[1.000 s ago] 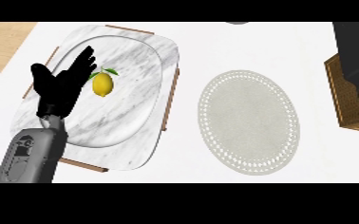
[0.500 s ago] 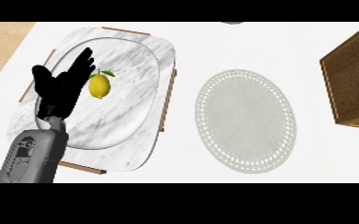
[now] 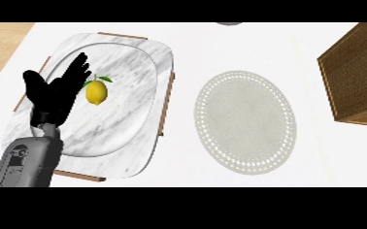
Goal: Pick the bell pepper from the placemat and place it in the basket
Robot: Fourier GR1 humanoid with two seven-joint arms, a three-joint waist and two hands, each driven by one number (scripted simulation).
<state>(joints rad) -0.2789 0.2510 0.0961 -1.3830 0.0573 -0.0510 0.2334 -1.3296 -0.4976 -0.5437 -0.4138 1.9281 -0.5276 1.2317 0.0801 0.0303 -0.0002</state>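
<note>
Left hand (image 3: 57, 94) hovering over marble tray (image 3: 143, 140), fingers spread wide, holding nothing; lemon (image 3: 97, 92) lying beside fingertips. Oval placemat (image 3: 247, 122) lying mid-bench. Wicker basket (image 3: 347, 73) cut off at right edge.

Veined marble tray (image 3: 154, 58), woven wicker basket (image 3: 347, 73), matt cloth placemat (image 3: 247, 121).

Pale oval placemat and woven basket on the white counter

The placemat (image 3: 246, 121) lies flat right of centre, its beaded rim unbroken, nothing on it. The brown basket (image 3: 347, 75) sits at the right edge, cut off.
</note>
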